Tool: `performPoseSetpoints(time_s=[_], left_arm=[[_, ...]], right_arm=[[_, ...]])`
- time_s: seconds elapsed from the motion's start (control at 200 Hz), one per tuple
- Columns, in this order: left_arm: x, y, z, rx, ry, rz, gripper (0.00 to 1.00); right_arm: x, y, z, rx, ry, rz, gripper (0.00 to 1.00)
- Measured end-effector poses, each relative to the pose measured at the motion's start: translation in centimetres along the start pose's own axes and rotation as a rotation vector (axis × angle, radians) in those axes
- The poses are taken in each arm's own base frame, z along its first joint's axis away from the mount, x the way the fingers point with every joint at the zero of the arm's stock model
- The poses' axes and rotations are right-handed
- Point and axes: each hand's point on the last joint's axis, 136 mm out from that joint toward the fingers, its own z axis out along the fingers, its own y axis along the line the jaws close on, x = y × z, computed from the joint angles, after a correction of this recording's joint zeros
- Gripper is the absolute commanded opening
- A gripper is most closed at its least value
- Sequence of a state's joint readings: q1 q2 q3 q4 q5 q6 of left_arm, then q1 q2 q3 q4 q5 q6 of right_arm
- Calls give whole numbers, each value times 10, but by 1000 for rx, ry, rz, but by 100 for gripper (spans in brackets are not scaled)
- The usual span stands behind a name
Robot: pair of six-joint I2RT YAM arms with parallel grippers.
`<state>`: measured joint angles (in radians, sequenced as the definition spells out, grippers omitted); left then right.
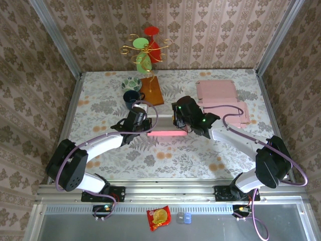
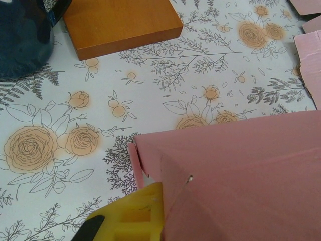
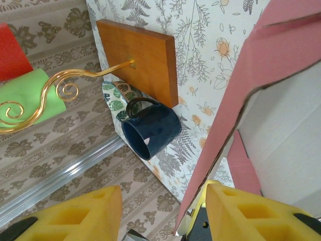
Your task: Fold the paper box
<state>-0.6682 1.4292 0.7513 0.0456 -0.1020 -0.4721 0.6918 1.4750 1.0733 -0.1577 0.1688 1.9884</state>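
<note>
Flower-printed cloth covers the table [image 1: 210, 155], with damask wallpaper on the walls around it; an orange wooden board [image 1: 153, 90] stands toward the back. Just nearer the arms than that board sits the half-raised pink paper box [image 1: 165, 131], held up above the cloth between both arms; flat pink card blanks [image 1: 216, 93] lie well to the board's right, and a dark blue mug [image 1: 131, 98] is just beside its left edge. The left gripper [image 1: 142, 119] is closed, apparently pinching the box's wall at the end almost straight below the board; the right gripper [image 3: 163, 213] has its yellow fingers [image 3: 241, 211] spread apart, one box panel running down between them without being squeezed. I judge the box light, thin and springy; its creases should guide the folding, yet panels may buckle or tear if pinched hard, and smooth card may slip. Best holds are flap edges close to a fold line, near corners.
</note>
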Motion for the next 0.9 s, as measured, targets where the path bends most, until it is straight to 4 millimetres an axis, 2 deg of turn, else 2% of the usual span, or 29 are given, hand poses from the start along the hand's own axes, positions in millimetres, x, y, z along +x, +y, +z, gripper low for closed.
performPoseSetpoints(time_s=[0.2, 0.365, 0.87, 0.9], left_arm=[[0, 0, 0, 0, 0, 0, 0], [0, 0, 0, 0, 0, 0, 0], [0, 0, 0, -1, 0, 0, 0], [0, 0, 0, -1, 1, 0, 6]], right_arm=[[0, -2, -2, 31, -7, -5, 50], [-2, -14, 3, 79, -14, -5, 48], [-4, -27, 14, 122, -27, 15, 9], [-4, -27, 14, 122, -27, 16, 7]])
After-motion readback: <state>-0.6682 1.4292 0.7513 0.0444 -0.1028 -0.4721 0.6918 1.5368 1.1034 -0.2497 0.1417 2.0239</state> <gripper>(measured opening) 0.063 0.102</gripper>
